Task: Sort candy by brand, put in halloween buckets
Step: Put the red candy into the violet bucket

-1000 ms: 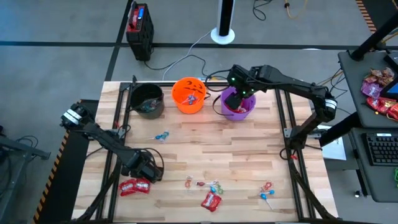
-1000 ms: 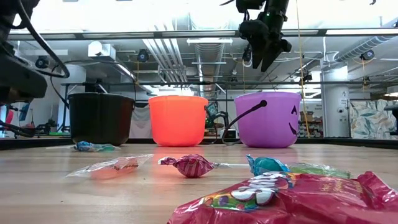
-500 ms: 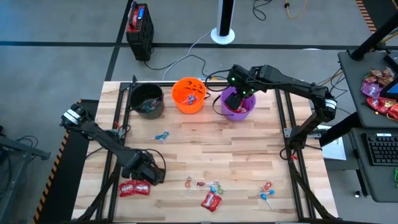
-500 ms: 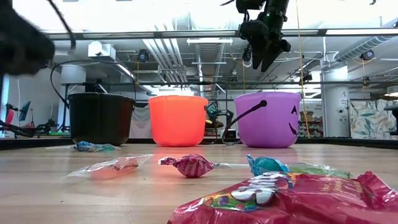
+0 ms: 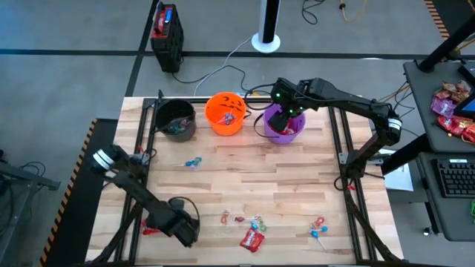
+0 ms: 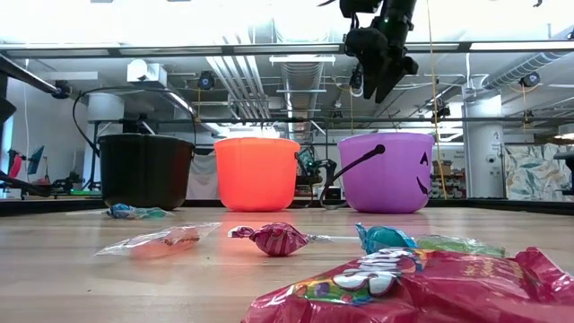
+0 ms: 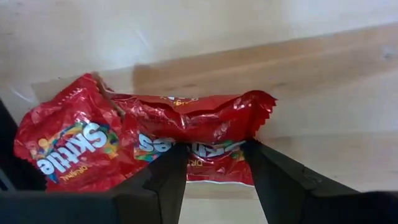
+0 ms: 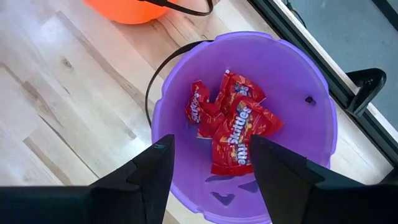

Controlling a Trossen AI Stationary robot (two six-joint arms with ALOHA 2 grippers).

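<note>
Near the table's front left corner, the left gripper (image 5: 184, 226) is low over the wood, its two fingers (image 7: 163, 180) spread over just one of a pair of red Skittles packets (image 7: 134, 140) lying there, without pinching it.

Along the table's back edge stand the three buckets in a row: the black bucket (image 5: 177, 119) toward the left, the orange bucket (image 5: 225, 112) in the middle, and the purple bucket (image 5: 283, 123) beside it. The right gripper (image 5: 288, 102) hangs directly above the purple bucket, jaws apart and empty, and below it several red packets (image 8: 231, 122) lie in the bottom of that pail.

Loose candy is scattered on the wood: a blue twist-wrapped piece (image 5: 194, 162) left of centre, a small cluster of wrapped sweets (image 5: 243, 220) and another red packet (image 5: 251, 239) by the front edge, and lollipops (image 5: 318, 228) toward the front right corner.
</note>
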